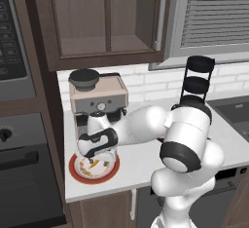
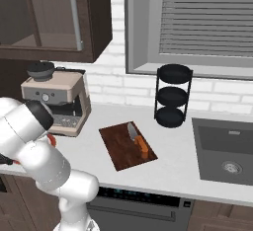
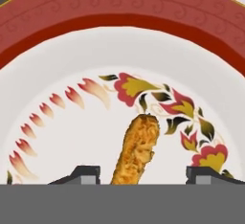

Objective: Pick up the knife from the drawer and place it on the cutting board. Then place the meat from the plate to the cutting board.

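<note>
The round plate [image 1: 73,167] with a red rim [image 3: 119,12] sits at the counter's front left. On its cream, flower-painted centre lies the meat [image 3: 136,151], a thin orange-yellow strip. My gripper [image 3: 148,173] points down just above the plate [image 1: 96,160]. Its fingertips [image 3: 86,173] stand apart on either side of the meat's near end, with a gap on both sides. The dark reddish-brown cutting board [image 2: 118,151] lies in the middle of the counter. The knife [image 2: 137,138] rests on it, orange handle toward the front. The drawer is out of view.
A coffee machine [image 1: 97,98] stands right behind the plate, close to my hand. A black three-tier rack [image 2: 173,96] stands at the back wall and a sink [image 2: 227,151] at the right. Wall cabinets hang above, and an oven [image 1: 24,173] is at the left.
</note>
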Robot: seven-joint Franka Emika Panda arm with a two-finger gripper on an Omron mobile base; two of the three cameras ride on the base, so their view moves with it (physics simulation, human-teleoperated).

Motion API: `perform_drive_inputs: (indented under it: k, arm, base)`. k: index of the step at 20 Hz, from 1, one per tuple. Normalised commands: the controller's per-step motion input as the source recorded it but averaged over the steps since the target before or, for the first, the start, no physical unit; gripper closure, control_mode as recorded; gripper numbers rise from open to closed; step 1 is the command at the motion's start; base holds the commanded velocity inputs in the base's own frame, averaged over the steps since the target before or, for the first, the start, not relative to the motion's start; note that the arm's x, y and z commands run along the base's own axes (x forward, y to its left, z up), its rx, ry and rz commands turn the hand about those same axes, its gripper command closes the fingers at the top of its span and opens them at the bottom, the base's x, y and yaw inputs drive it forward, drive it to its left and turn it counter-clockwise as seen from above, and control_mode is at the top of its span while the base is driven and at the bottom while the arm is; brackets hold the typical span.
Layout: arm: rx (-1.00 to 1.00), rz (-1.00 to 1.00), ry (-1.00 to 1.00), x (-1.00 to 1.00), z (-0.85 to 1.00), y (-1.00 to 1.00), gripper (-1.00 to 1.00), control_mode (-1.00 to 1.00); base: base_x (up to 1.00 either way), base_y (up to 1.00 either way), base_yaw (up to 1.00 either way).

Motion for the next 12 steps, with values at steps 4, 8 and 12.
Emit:
perform_drive_inputs:
  k: [4,8,12]
  arm:
    - [0.0,0.0,0.0,0.0,-0.22,0.0,1.0,-1.0]
    - [0.0,0.0,0.0,0.0,-0.17,0.0,1.0,-1.0]
    - [0.0,0.0,0.0,0.0,-0.09,0.0,1.0,-1.0]
  base:
    - [0.0,0.0,0.0]
    - [0.0,0.0,0.0]
    - [0.0,0.0,0.0]
